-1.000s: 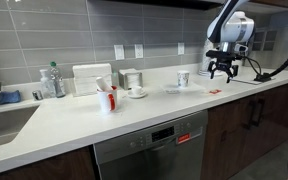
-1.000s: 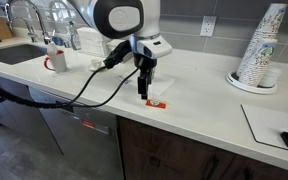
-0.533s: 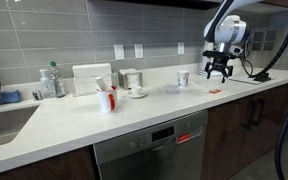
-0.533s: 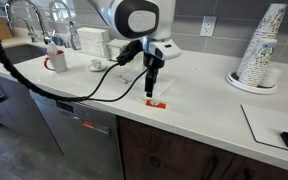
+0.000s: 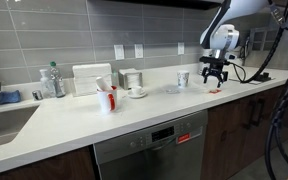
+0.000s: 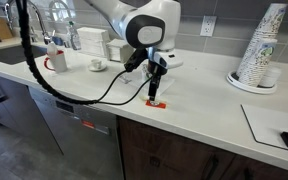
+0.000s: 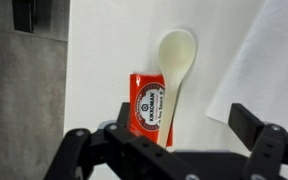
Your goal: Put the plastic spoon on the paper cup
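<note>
A white plastic spoon lies flat on the white counter, bowl toward the top of the wrist view, its handle partly over a red sauce packet. My gripper is open, low over them, one finger on each side of the handle and packet. In an exterior view the gripper hangs over the red packet, and the small white paper cup stands upright just beside it. In an exterior view the gripper sits right above the packet; the paper cup is hidden there.
A white napkin lies beside the spoon. A white and red cup with white items, a white mug on a saucer and bottles stand further along. A stack of paper cups stands on a plate; a sink is at the end.
The gripper has moved sideways along the counter and come down over the red packet and spoon. Nothing on the counter has moved.
</note>
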`<state>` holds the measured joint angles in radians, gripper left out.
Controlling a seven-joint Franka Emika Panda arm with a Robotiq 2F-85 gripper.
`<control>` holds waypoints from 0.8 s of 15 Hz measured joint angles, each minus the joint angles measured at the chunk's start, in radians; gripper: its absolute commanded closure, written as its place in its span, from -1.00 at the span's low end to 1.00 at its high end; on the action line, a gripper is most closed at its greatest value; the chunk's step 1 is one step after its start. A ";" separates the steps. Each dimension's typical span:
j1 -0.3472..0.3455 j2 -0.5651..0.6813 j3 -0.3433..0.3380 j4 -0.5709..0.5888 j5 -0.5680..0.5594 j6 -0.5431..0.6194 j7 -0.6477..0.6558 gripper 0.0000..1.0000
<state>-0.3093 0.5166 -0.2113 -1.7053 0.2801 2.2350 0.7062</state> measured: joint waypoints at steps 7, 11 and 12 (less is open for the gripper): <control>0.000 0.055 0.000 0.049 0.004 -0.009 0.000 -0.08; 0.000 0.070 0.000 0.067 0.004 -0.022 0.000 0.21; 0.000 0.073 0.000 0.071 0.004 -0.025 0.000 0.30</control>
<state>-0.3097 0.5893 -0.2113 -1.6345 0.2839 2.2095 0.7062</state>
